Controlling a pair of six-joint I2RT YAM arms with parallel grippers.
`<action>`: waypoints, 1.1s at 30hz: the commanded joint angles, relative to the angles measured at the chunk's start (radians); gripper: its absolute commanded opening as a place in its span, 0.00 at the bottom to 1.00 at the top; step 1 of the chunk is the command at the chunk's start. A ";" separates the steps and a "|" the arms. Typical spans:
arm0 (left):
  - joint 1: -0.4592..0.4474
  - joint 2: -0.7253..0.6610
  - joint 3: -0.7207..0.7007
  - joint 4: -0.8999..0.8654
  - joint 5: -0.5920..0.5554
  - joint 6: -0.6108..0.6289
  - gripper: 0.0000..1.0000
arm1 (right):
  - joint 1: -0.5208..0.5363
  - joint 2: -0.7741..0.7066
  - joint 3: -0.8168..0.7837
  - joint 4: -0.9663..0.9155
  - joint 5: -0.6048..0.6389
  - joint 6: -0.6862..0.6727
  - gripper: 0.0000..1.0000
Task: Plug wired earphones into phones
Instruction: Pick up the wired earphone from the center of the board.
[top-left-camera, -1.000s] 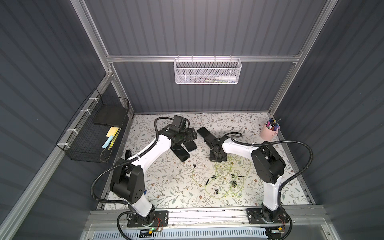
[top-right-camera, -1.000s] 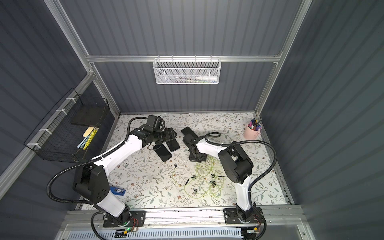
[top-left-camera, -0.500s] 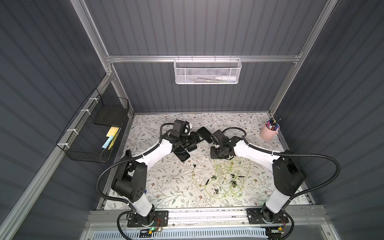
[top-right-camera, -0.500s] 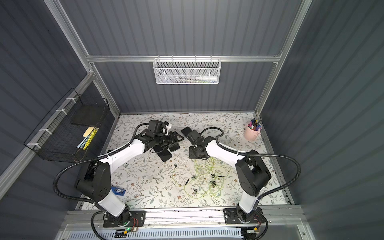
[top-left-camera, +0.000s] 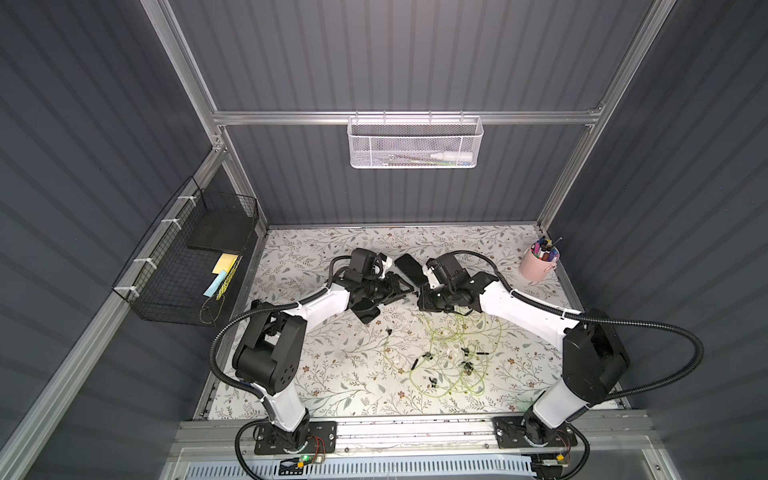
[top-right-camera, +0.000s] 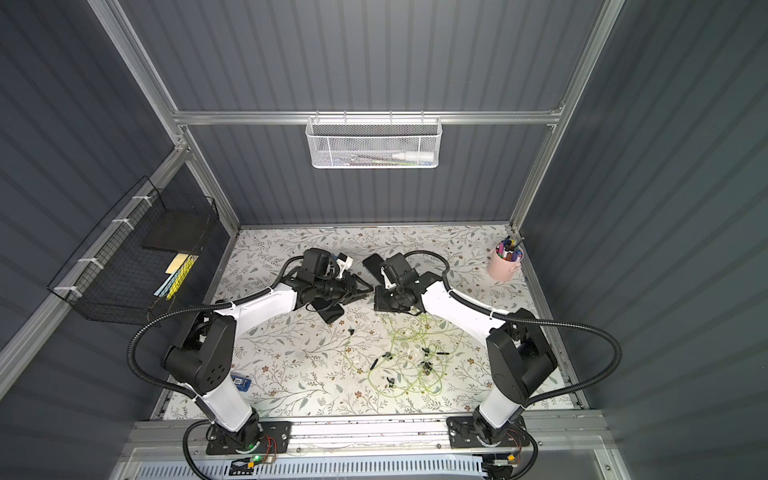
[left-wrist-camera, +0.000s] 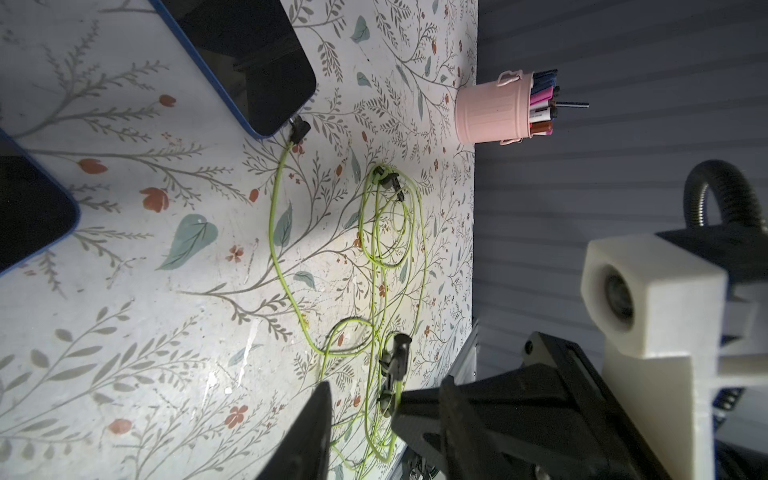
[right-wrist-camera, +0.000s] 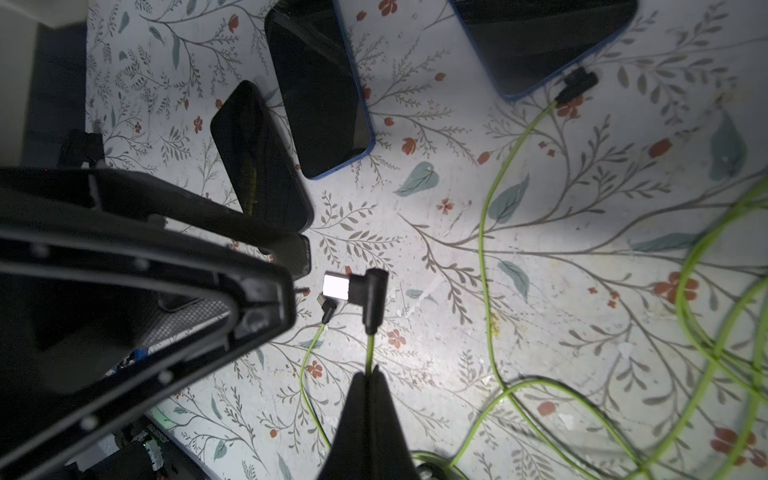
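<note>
My right gripper (right-wrist-camera: 368, 374) is shut on a yellow-green earphone cable just behind its black angled plug (right-wrist-camera: 370, 299), held above the table. My left gripper (left-wrist-camera: 384, 380) faces it tip to tip, jaws partly open, and its fingertips (right-wrist-camera: 297, 259) stand just short of the plug's metal end. In both top views the grippers meet mid-table (top-left-camera: 415, 293) (top-right-camera: 372, 292). One phone (right-wrist-camera: 540, 41) (top-left-camera: 409, 266) has a plug (right-wrist-camera: 575, 87) in its end. Two more phones (right-wrist-camera: 320, 91) (right-wrist-camera: 257, 158) lie side by side. Another plug (right-wrist-camera: 326, 309) lies loose. The earphones' tangle (top-left-camera: 449, 357) lies in front.
A pink cup of pens (top-left-camera: 540, 264) stands at the back right corner. A white mesh basket (top-left-camera: 415, 143) hangs on the back rail and a black wire basket (top-left-camera: 187, 266) on the left wall. A small blue item (top-right-camera: 242, 381) lies by the left arm's base.
My left gripper has moved right toward the right gripper and its jaws have narrowed. The right arm's elbow has swung outward while its gripper stayed shut on the cable.
</note>
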 joint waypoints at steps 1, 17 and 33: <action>0.006 -0.009 0.007 -0.014 0.029 0.023 0.38 | -0.005 0.012 -0.012 0.036 -0.046 0.014 0.00; 0.006 -0.003 0.010 -0.003 0.034 0.016 0.19 | -0.011 0.033 -0.020 0.082 -0.100 0.031 0.00; 0.009 0.055 0.031 0.060 0.082 -0.003 0.00 | -0.175 -0.072 -0.144 0.204 -0.324 0.112 0.38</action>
